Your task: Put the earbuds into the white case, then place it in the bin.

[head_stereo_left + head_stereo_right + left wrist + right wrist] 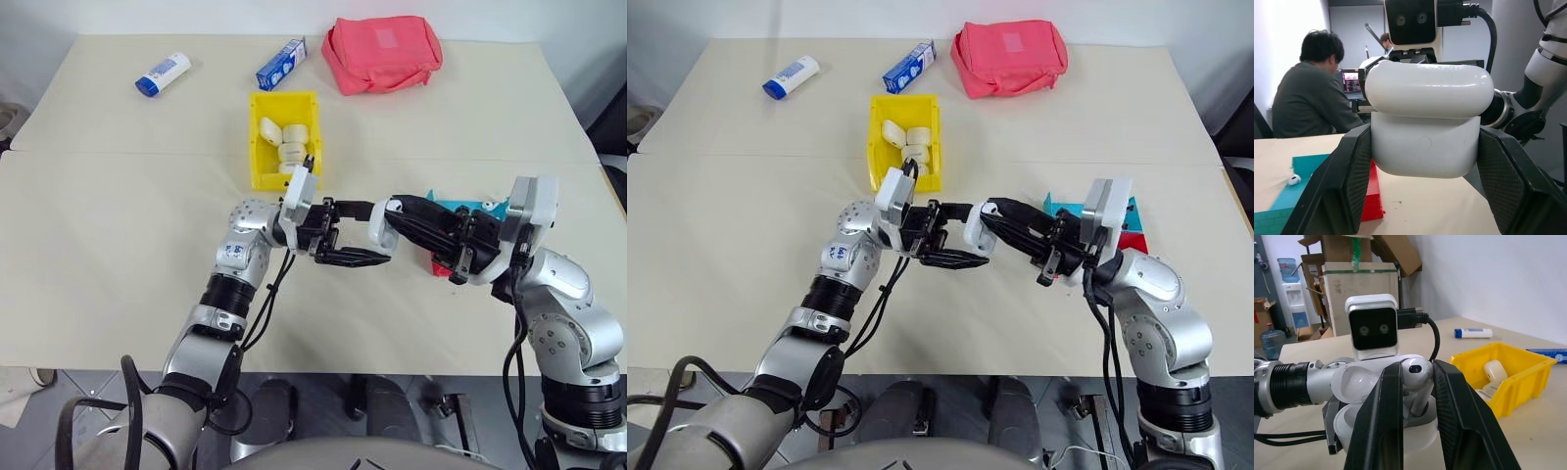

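Bin [257,147] sits mid-table [118,245], several cases [284,142] inside. Behind it: tube [163,73] to the left, small carton [281,64] centre, pouch [382,54] to the right. Trays [1288,196] at table's right, earbuds on the upper tray.

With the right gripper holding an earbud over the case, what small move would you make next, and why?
Probably ease the earbud straight down: the right gripper pinches it just above the open white case, which the left gripper clamps, and its stem already points into the case.
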